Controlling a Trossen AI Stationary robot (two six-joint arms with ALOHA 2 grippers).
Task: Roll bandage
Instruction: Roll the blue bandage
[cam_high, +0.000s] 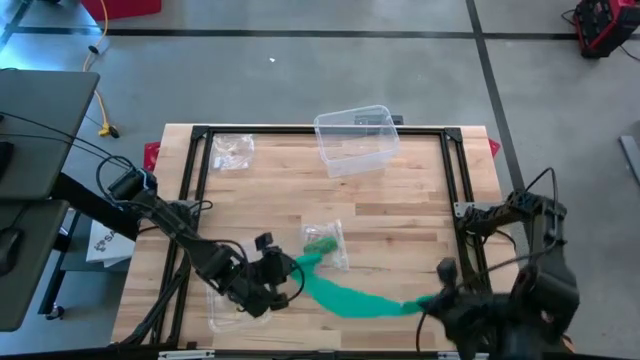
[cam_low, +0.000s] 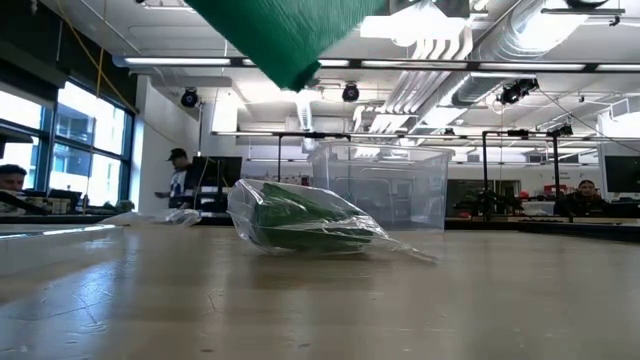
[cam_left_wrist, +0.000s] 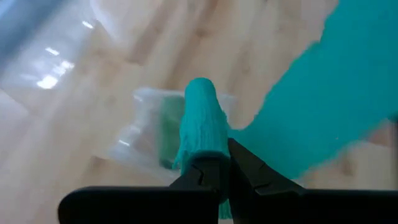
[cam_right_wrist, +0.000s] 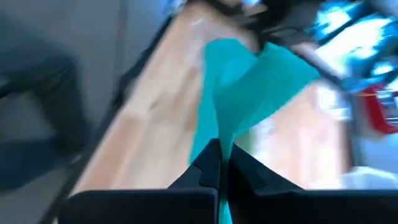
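A green bandage (cam_high: 355, 297) is stretched out as a strip above the table's near edge, between my two grippers. My left gripper (cam_high: 291, 266) is shut on its left end, and my right gripper (cam_high: 432, 301) is shut on its right end. In the low view only the hanging strip (cam_low: 290, 35) shows at the top. Just beyond the strip, a clear plastic bag (cam_high: 325, 243) with a green roll inside lies flat on the table. My left gripper pinches the bandage's bunched left end (cam_left_wrist: 200, 134) between its two fingers. The fingers slant downward from the table's left, and the bunched end sticks out past them. The strip runs off toward my right gripper, lifted clear of the table. My right gripper pinches the bandage's right end (cam_right_wrist: 217, 134), gathered into folds, between its two fingers. The fingers slant down from the table's near right. The cloth fans out wider beyond the fingertips and hangs clear of the table.
A clear plastic box (cam_high: 355, 140) stands at the table's far middle. An empty clear bag (cam_high: 232, 150) lies at the far left and a clear plastic lid at the near left, under my left arm. Black frame rails (cam_high: 460, 190) run along the table's sides.
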